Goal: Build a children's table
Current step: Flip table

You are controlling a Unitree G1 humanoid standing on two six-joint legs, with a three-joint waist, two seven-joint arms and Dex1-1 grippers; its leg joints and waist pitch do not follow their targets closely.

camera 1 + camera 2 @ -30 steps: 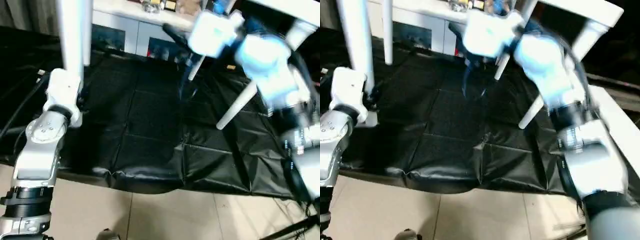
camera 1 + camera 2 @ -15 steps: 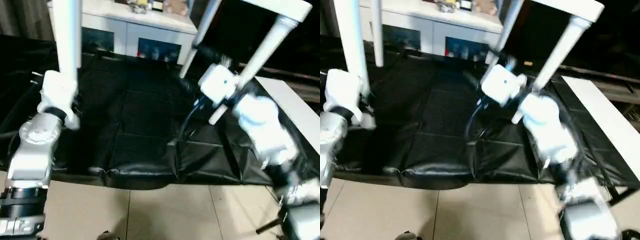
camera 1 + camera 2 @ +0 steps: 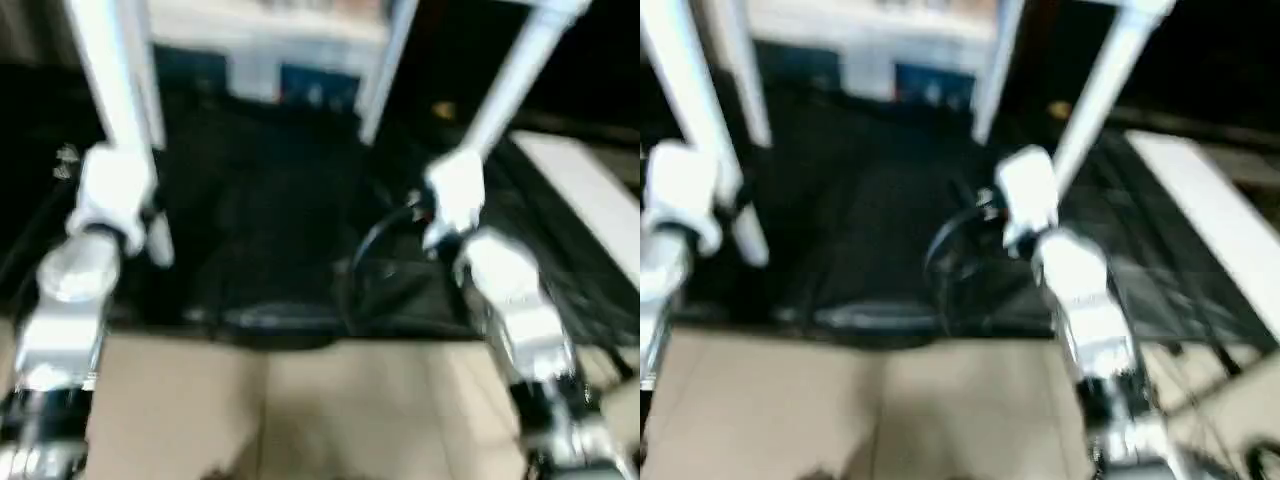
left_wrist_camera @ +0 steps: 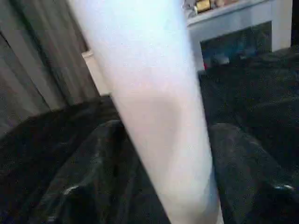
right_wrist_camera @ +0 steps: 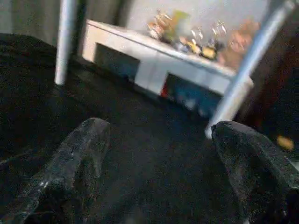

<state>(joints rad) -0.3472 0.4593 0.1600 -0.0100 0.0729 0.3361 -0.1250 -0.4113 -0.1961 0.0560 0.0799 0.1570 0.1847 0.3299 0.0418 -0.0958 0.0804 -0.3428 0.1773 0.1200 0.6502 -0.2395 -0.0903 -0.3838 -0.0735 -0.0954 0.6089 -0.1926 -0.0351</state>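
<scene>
The children's table stands upright on a black mat (image 3: 270,230), its tabletop corner (image 3: 555,8) at the top edge. My left gripper (image 4: 166,128) sits around the front left leg (image 3: 115,80), near its lower end. The white tube runs between the two black fingers (image 4: 93,177), and the gripper is open. My right gripper (image 5: 161,128) is open and holds nothing. It hovers low over the mat, just beside the foot of the front right leg (image 3: 510,85). A rear leg (image 3: 385,70) stands behind it.
A white cabinet (image 3: 270,40) with dark doors and small items on top lines the back. A white board (image 3: 580,190) lies on the mat at the right. Black cables (image 3: 375,250) loop by my right wrist. Beige floor tiles (image 3: 300,410) begin at the mat's near edge.
The camera has tilted. My right arm has swung down from high across the middle to low beside the front right leg. My left arm stays at the front left leg.
</scene>
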